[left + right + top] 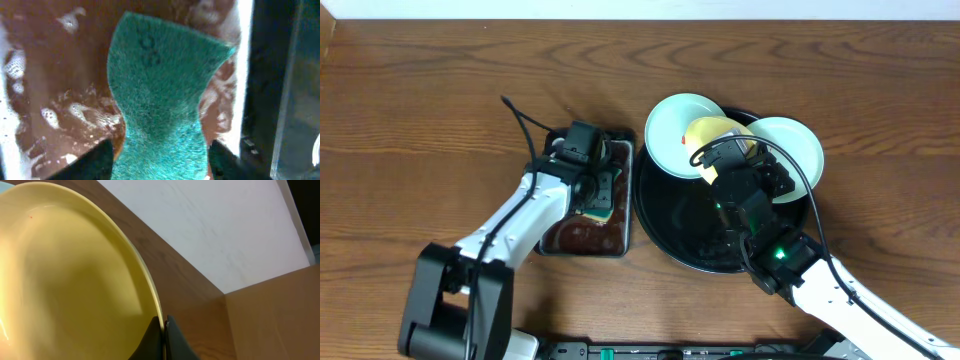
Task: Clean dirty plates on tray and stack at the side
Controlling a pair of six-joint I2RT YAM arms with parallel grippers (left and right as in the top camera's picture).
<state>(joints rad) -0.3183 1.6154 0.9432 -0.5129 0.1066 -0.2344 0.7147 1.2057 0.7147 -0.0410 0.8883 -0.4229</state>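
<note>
My right gripper (pixel 720 152) is shut on the rim of the pale yellow plate (pixel 718 135) and holds it tilted up above the black tray (pixel 665 235). In the right wrist view the yellow plate (pixel 65 275) fills the left, with the fingers (pixel 164 330) pinching its edge. Two pale blue-green plates lie on the tray's far rim, one at the left (pixel 670 130) and one at the right (pixel 798 150). My left gripper (pixel 592 195) is open around a green sponge (pixel 160 105) in the metal pan (pixel 625 245) of brown liquid.
The pan stands just left of the tray, almost touching it. Brown foamy liquid (pixel 50 100) surrounds the sponge. A white wall (pixel 210 225) runs behind the wooden table (pixel 420 120).
</note>
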